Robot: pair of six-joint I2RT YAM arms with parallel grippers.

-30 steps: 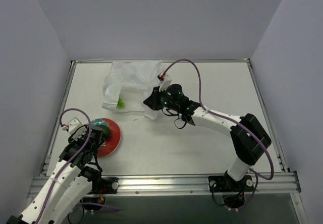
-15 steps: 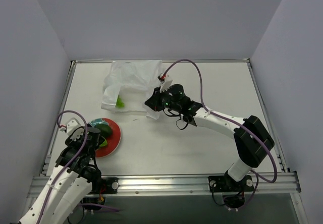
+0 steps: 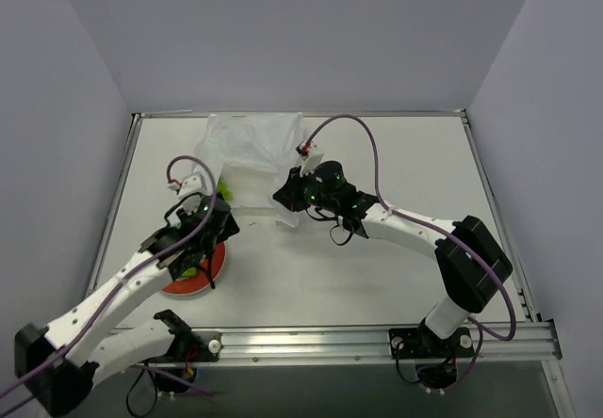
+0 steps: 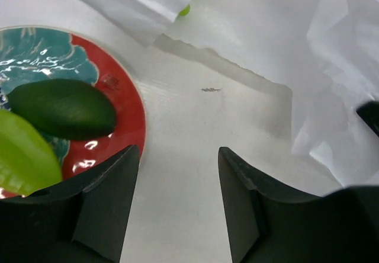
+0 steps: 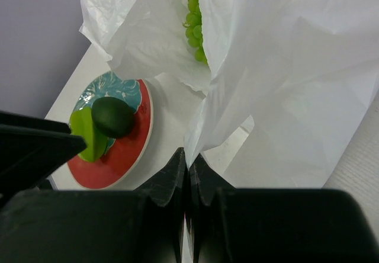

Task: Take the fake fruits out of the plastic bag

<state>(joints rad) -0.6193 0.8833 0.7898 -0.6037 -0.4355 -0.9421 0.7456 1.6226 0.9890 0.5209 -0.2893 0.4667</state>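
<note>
The grapes (image 5: 195, 29) lie inside the bag (image 5: 296, 73), just within its mouth. The right gripper (image 5: 188, 156) has its jaws closed tight on a fold of the bag's edge, lifting the film, seemingly to hold the mouth open. Beside the bag, the plate (image 5: 135, 144) carries the dark fruit (image 5: 112, 116) and the ridged fruit (image 5: 87, 137). The left gripper (image 4: 177, 168) hovers near the bag's mouth, jaws wide apart and empty, likely bound for the grapes.
</note>
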